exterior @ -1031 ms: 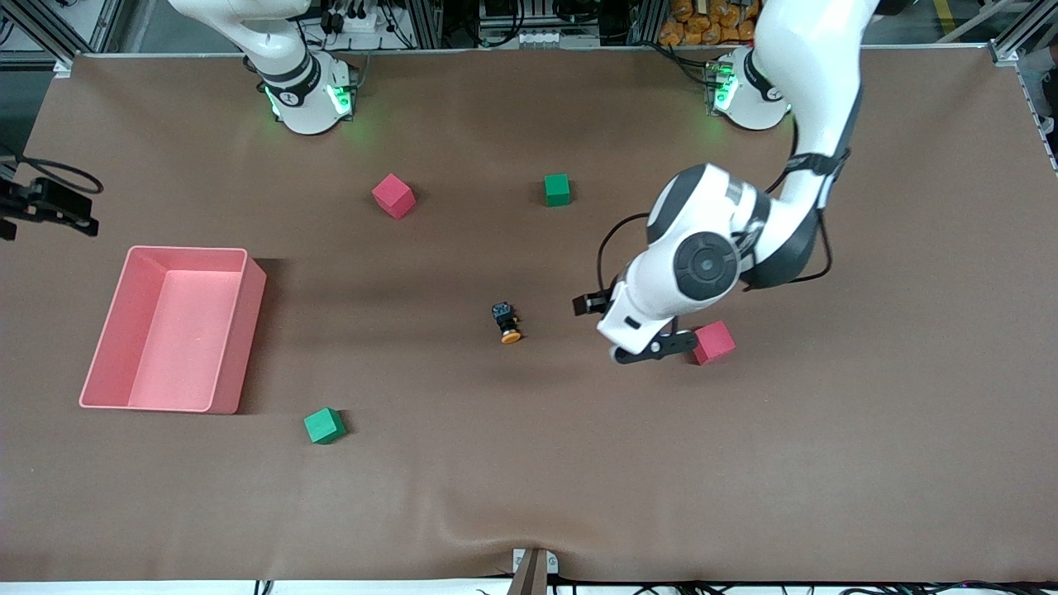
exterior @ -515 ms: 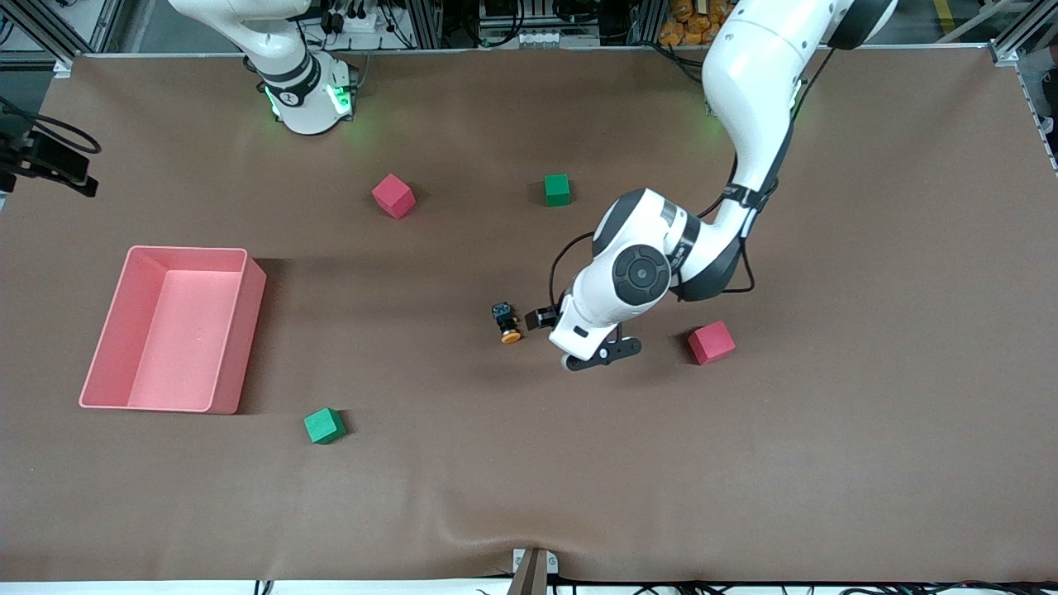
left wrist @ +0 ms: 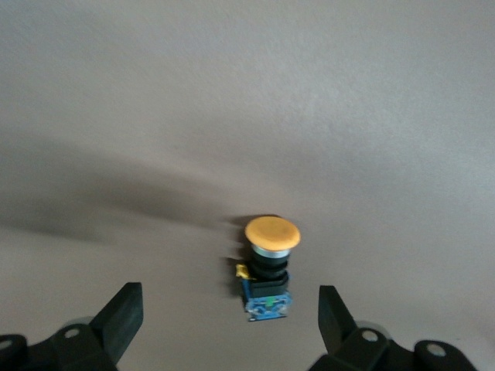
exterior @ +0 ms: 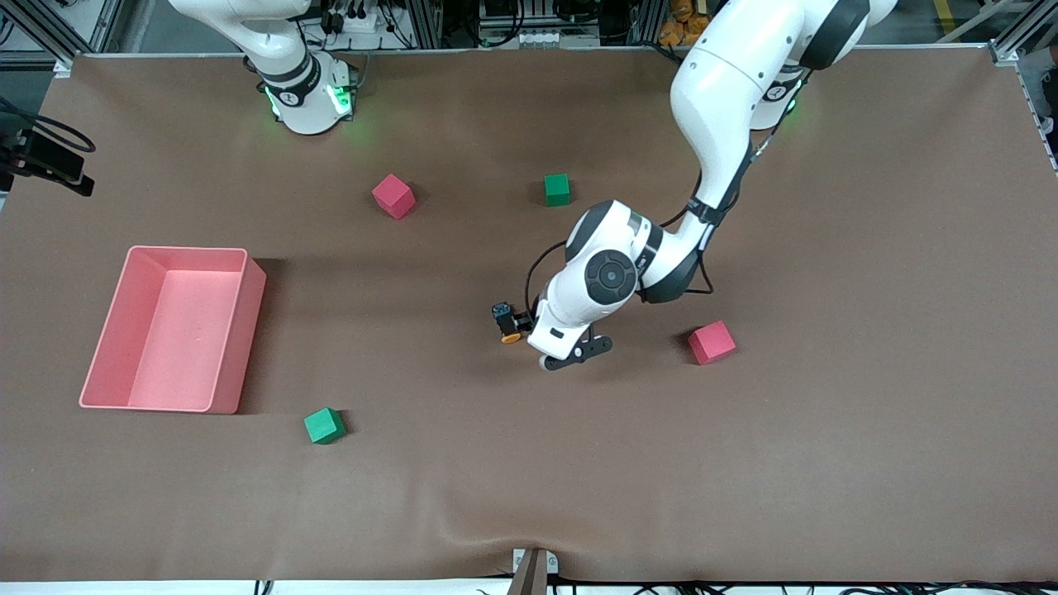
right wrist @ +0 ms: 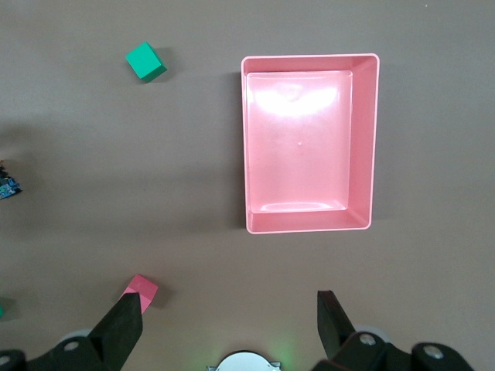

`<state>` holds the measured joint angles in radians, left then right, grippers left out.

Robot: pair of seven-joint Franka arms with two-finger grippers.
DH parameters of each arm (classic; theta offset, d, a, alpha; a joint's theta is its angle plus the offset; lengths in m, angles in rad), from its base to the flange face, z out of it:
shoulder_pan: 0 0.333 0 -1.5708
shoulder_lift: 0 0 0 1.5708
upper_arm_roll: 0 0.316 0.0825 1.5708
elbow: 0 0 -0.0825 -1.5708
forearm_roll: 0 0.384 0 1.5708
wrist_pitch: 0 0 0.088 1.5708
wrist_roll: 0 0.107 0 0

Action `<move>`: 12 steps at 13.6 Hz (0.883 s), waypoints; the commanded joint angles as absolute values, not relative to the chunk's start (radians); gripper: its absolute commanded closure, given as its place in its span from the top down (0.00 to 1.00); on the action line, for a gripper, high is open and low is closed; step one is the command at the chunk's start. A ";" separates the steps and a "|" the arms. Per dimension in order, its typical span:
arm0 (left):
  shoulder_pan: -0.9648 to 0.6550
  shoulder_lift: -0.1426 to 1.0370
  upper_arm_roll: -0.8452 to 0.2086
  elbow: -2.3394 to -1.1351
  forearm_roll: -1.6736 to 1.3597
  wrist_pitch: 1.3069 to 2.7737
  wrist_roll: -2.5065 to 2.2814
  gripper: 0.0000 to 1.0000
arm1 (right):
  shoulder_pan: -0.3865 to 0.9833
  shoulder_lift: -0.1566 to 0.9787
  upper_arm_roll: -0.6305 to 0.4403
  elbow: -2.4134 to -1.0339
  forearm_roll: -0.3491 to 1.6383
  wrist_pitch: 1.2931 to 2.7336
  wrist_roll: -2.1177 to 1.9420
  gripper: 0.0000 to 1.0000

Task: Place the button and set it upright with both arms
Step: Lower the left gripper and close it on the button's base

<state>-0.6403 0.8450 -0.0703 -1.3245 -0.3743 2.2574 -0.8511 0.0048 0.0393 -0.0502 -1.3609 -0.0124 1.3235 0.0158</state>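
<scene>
In the front view, the button (exterior: 505, 322) lies on its side near the middle of the brown table (exterior: 529, 496), its orange cap turned toward the front camera. The left pincer (exterior: 529, 335) hangs low just beside the button, on the side of the left arm's end. A red cube (exterior: 712, 342) sits farther toward that end. The right arm waits; its pincer is partly in this view, at the far left edge.

In the left wrist view, the left pincer (left wrist: 230, 315) is spread wide, and the button (left wrist: 268, 269) lies between its fingers (left wrist: 121, 317), touching neither.

In the right wrist view, the right pincer (right wrist: 230, 315) is also spread and holds nothing, high over a pink bin (right wrist: 373, 139) and a green cube (right wrist: 145, 62).
</scene>
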 commanded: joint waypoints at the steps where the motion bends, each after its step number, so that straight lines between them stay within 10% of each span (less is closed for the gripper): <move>1: -0.646 0.896 -0.080 -1.281 -0.425 2.304 -0.873 1.00 | -0.038 0.031 -0.054 -1.374 0.064 1.347 0.015 1.00; 12: -0.675 0.942 -0.078 -1.282 -0.500 2.388 -0.884 0.85 | -0.048 0.029 -0.054 -1.374 0.066 1.371 0.017 1.00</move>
<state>-0.6644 0.9216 -0.0826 -1.3094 -0.4859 2.3710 -0.8650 -0.0291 0.0396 -0.0640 -1.3614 0.0499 1.3565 0.0148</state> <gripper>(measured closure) 0.123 0.000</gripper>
